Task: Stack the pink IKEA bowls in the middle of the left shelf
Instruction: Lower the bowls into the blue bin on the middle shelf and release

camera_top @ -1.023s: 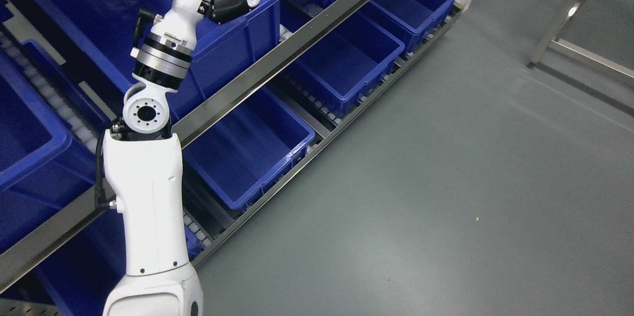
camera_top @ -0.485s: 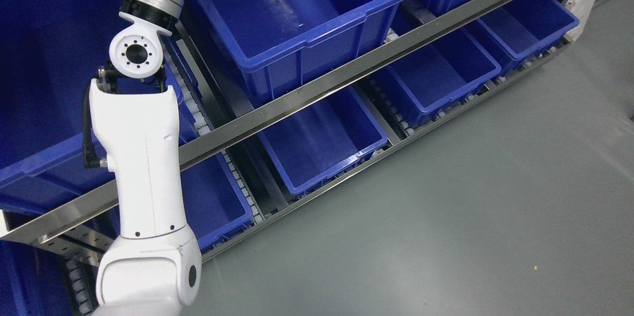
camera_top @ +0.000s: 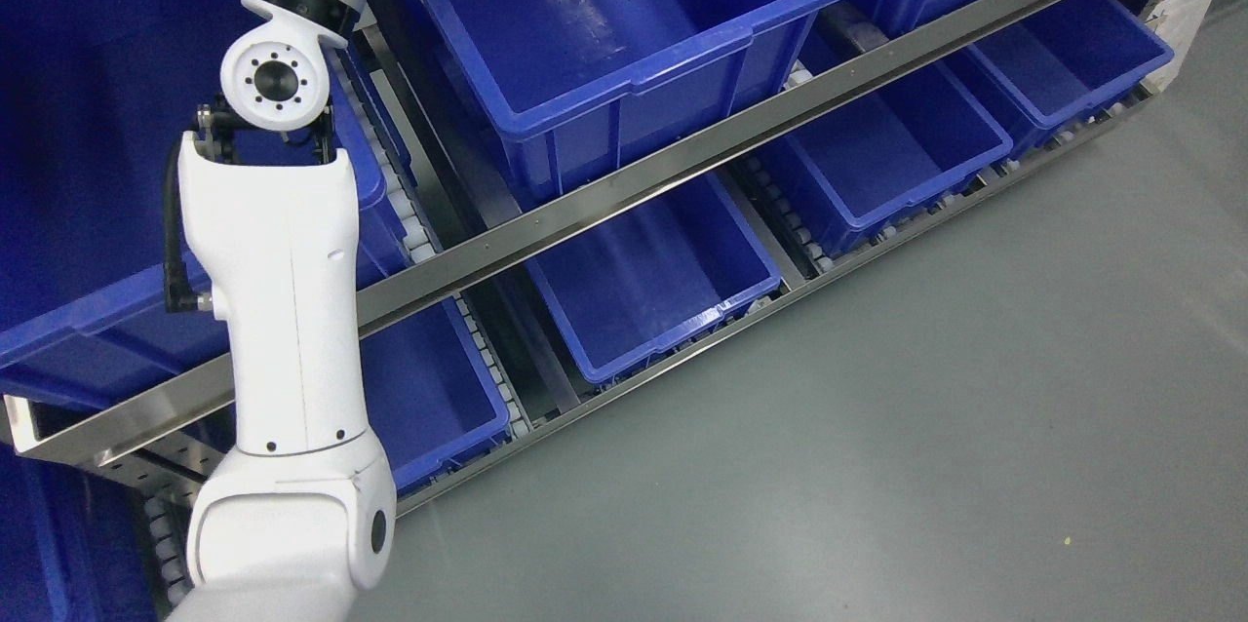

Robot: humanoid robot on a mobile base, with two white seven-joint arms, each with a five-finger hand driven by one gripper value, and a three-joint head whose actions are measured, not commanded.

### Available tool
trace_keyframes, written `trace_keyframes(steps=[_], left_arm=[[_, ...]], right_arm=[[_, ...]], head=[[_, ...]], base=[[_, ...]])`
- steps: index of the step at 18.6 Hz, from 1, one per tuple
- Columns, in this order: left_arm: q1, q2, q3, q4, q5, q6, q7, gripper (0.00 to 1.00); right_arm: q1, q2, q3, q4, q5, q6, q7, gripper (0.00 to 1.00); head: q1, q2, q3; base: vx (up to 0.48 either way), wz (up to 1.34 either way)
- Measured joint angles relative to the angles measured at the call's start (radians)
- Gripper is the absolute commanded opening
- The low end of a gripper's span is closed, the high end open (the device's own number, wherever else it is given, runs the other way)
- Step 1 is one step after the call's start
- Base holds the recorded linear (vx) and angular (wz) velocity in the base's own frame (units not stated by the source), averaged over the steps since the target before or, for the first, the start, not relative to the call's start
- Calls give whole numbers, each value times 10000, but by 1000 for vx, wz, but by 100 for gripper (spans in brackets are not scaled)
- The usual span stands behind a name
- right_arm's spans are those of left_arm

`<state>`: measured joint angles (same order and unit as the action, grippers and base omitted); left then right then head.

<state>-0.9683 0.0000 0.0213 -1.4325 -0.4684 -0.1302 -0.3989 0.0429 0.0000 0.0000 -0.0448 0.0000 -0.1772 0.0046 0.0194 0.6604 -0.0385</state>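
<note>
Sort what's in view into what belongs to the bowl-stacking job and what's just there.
Job:
- left arm, reaching up out of frame; its robot hand is not visible
- upper shelf bin, empty
- no pink bowls in view

Just there:
- lower shelf bins
- metal shelf rail
- grey floor

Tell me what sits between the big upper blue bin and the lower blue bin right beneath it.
In the head view, a steel shelf rail runs diagonally between the upper blue bin and the lower blue bin.

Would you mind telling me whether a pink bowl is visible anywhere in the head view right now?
No, only the blue bins, the metal shelf rail, the grey floor and the left arm show.
</note>
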Motion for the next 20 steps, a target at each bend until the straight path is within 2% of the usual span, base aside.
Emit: trace_keyframes(steps=[4, 7, 20], left_arm=[[-72, 0, -422, 232, -327, 611, -1717, 8], [-189, 0, -699, 614, -763, 691, -2378, 9], [-736, 0, -1298, 2335, -1588, 764, -2862, 12]], right_arm=[[0, 0, 0, 1, 0, 0, 2, 100], [0, 0, 0, 1, 0, 0, 1, 100], [1, 0, 0, 1, 0, 0, 1, 100]], head=[[0, 0, 0], [0, 0, 0], [0, 0, 0]], base=[[0, 0], [0, 0], [0, 0]])
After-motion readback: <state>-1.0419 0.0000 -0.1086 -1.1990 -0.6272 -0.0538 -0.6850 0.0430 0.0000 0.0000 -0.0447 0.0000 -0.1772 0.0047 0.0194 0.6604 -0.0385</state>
